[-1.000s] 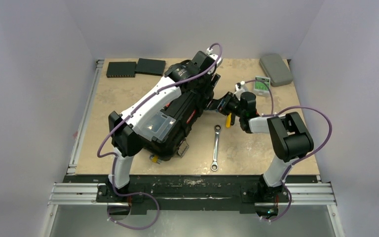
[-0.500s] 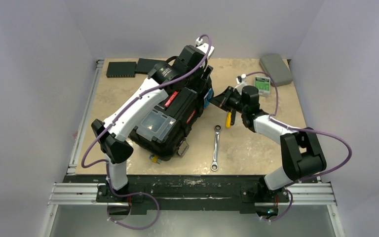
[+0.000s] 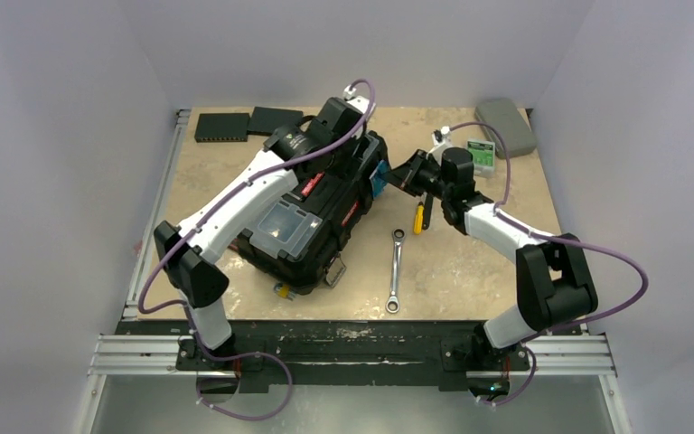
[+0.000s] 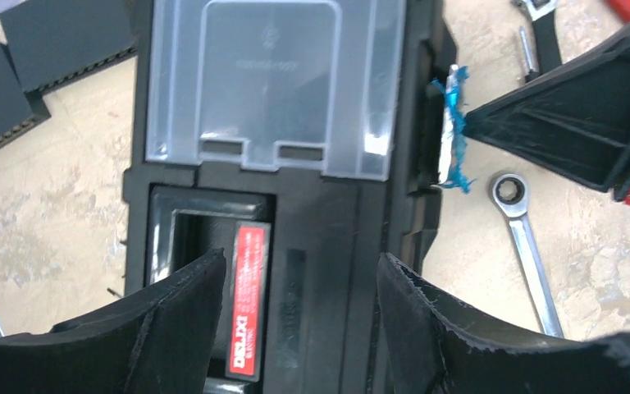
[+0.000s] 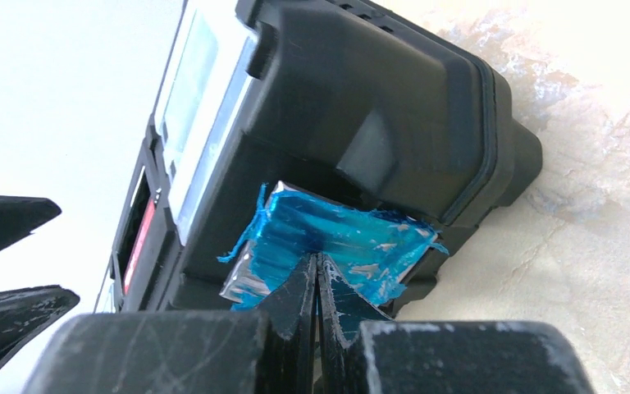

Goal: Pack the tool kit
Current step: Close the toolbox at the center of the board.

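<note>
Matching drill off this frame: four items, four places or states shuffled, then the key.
1. left tool
2. right tool
3. silver ratchet wrench
4. flat grey rectangular case

A. far right corner of the table
B. shut, tips at the blue-taped metal latch
C. flat on the table, on the right-arm side of the large black plastic toolbox
D. open, above the red-labelled handle

Pairs: 1-D, 2-B, 3-C, 4-A

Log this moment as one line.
left pincer: open, over toolbox handle | right pincer: shut, tips at blue-taped latch | wrench: on table, beside toolbox
</note>
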Controlling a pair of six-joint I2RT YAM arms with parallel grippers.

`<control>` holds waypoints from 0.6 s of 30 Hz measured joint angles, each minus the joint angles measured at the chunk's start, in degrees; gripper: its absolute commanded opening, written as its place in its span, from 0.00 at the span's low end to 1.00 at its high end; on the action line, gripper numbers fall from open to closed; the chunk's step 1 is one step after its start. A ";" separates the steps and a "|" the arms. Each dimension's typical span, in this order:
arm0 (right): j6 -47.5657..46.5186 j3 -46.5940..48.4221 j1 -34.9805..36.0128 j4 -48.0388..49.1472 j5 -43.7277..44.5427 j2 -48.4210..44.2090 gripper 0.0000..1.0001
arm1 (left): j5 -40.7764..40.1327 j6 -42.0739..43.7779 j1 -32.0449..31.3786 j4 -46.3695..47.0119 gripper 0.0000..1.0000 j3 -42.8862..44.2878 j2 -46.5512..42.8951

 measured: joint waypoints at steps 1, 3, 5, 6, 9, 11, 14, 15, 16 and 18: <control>-0.02 0.37 0.11 -0.20 0.00 0.00 0.00 | 0.00 -0.20 0.48 0.59 0.65 -1.46 -1.01; -0.04 1.22 0.35 -0.48 0.00 0.00 0.00 | -0.20 -0.76 1.46 1.81 0.65 -4.74 -3.78; -0.17 1.92 0.46 -0.61 0.02 0.00 0.00 | -0.68 -1.22 2.25 3.17 0.65 -7.54 -6.69; -0.35 2.27 0.57 -0.81 0.13 0.00 0.00 | -0.96 -1.55 2.58 4.15 0.66 -8.98 -8.28; -0.90 3.06 0.90 -1.31 0.22 0.00 0.00 | -2.12 -2.58 3.15 7.10 0.68 -12.90 -12.57; -1.22 3.48 1.09 -1.99 0.28 0.02 0.01 | -2.71 -3.56 3.72 8.90 0.70 -15.52 -14.97; -1.44 3.91 1.20 -2.56 0.42 0.63 0.08 | -3.85 -5.18 5.22 11.47 0.70 -19.74 -17.35; -1.42 4.07 1.22 -2.60 0.44 1.16 0.12 | -4.48 -5.79 5.92 12.50 0.71 -22.10 -18.34; -1.29 4.09 1.22 -2.84 0.22 1.60 0.16 | -4.92 -6.56 6.29 13.29 0.71 -23.93 -19.08; -0.98 4.09 1.07 -3.17 0.33 2.38 0.27 | -5.42 -8.15 7.06 15.80 0.71 -29.49 -21.49</control>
